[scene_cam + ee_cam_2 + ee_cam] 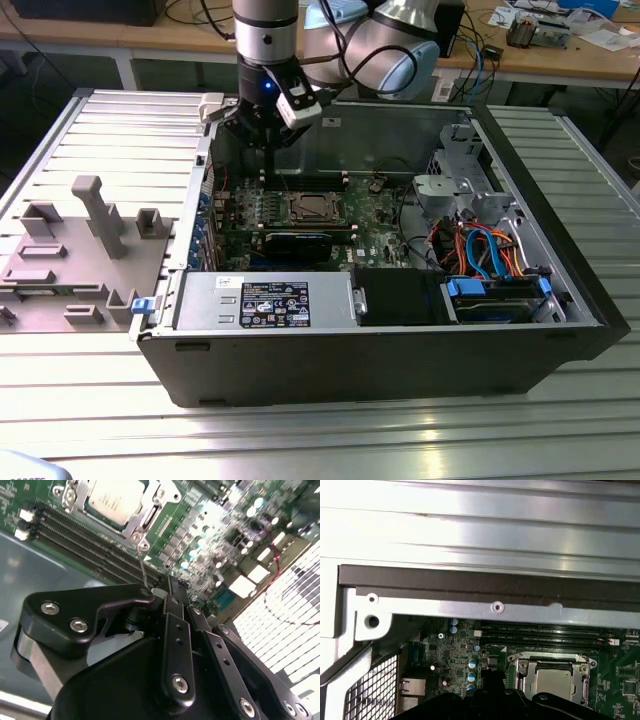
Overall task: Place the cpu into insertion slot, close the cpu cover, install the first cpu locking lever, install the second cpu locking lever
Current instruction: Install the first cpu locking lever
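Gripper (150, 592) fingers pressed together on a thin wire locking lever (141, 567) beside the insertion slot (316, 209); beyond, the cpu (116, 499) sits in the socket under the closed cpu cover (552, 664).

A robotics lab or electronics workshop is suggested. An opened computer case (380, 330) is laid on a ribbed metal table (560, 420), beside grey moulded holders (70, 250). Behind it, a wooden bench (560, 62) strewn with cables (200, 12) and loose parts is seen, with a robot arm (270, 40) mounted above.
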{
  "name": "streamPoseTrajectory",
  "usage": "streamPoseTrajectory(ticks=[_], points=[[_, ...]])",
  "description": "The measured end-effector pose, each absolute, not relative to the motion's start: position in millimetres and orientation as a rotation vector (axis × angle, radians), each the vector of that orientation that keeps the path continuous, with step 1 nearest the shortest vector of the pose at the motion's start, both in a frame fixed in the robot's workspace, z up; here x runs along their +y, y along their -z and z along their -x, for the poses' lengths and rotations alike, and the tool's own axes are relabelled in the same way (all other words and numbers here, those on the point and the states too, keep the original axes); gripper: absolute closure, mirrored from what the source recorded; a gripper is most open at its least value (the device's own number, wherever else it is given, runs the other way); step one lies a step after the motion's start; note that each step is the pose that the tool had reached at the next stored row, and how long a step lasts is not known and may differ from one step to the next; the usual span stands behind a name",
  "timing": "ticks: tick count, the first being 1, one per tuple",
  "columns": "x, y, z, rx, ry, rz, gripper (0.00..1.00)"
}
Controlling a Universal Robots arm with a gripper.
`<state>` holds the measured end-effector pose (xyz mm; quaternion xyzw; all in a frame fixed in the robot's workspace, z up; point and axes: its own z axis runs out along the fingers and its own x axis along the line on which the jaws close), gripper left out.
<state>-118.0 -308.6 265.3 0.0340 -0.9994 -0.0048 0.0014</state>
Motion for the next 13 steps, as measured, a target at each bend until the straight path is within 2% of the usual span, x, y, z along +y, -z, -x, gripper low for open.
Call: streamPoseTrajectory(ticks=[13], points=[[-306.6,-264.5,109.7,-3.137,0.019,-0.107,0.89]])
